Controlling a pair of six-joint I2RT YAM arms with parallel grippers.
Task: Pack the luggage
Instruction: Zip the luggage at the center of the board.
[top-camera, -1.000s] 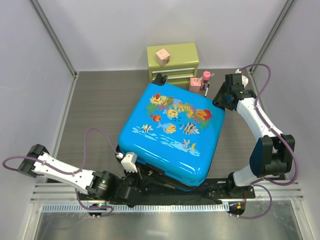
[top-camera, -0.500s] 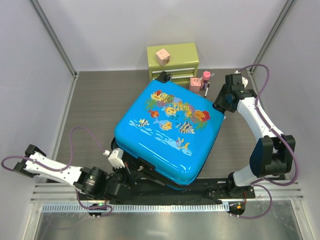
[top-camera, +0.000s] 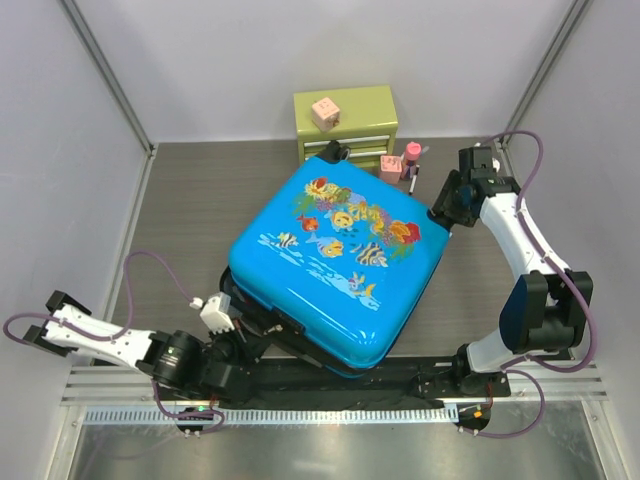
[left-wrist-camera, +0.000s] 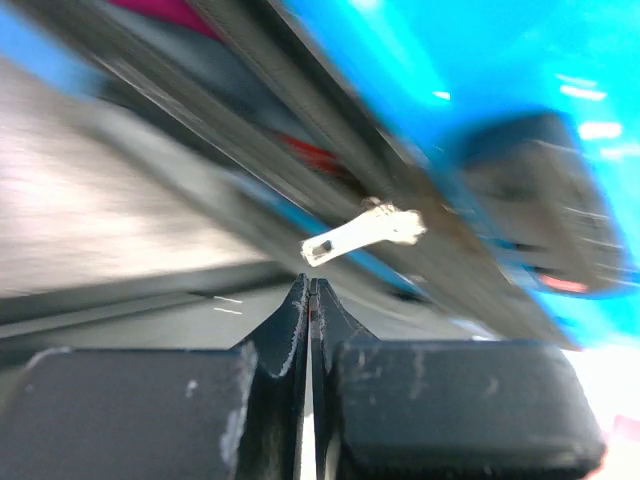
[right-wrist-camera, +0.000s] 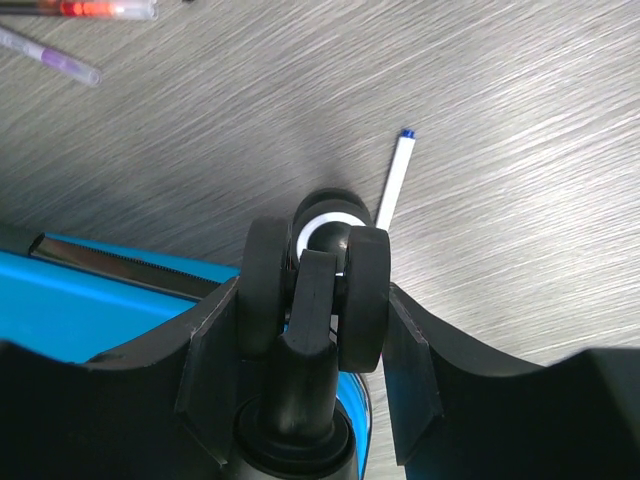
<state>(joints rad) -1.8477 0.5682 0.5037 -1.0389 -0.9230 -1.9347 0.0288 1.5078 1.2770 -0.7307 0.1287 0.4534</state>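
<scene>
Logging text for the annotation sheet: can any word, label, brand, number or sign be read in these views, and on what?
None can be read.
Luggage: fish-and-coral print only, no lettering.
Pink block on the drawer chest: faint marks, too small to read.
Zipper pull, left wrist view: blurred, nothing legible.
Pens, right wrist view: no print can be made out.

Luggage lies at centre of desk, turned corner-on to arms. Drawer chest stands behind it at back wall, with block on top. Small items sit just right of chest, beside luggage's far corner. Left end effector at luggage's near-left edge, zipper pull just beyond its tips. Right end effector at far-right corner, wheel between its fingers. Pen on desk just behind wheel; two more pens well apart from it.
</scene>
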